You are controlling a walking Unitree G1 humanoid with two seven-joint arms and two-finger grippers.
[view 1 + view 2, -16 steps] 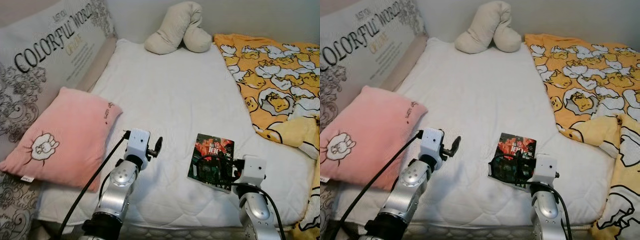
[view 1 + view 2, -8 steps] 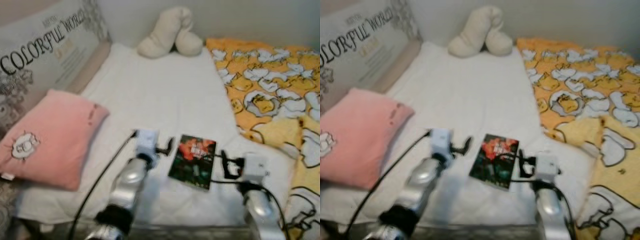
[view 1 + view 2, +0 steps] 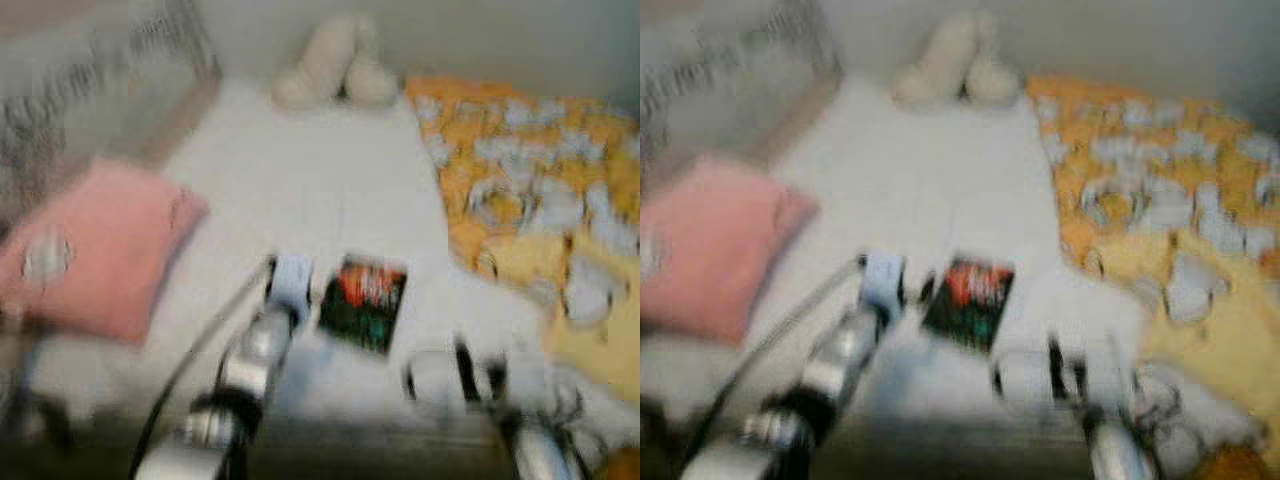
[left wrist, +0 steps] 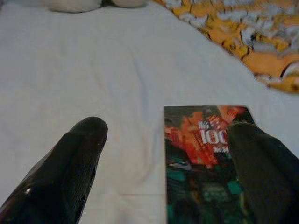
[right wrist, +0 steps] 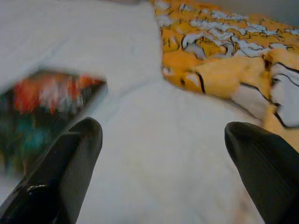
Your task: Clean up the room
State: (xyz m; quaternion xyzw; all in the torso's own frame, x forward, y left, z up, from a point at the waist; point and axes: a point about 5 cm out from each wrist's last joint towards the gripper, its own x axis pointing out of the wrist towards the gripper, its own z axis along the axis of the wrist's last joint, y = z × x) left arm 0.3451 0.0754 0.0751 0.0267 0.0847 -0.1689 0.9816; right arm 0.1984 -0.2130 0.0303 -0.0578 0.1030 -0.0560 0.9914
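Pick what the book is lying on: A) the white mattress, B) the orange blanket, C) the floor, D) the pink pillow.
A: the book lies flat on the white mattress, apart from the orange blanket and the pink pillow.

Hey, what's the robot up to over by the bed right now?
The robot is leaning over a bed with a white mattress pad, and the head views are blurred. A book with a red and dark cover lies flat on the pad. The left end effector is open right at the book, one finger over its cover. The right end effector is open too, empty, beside the book near the orange duck blanket.
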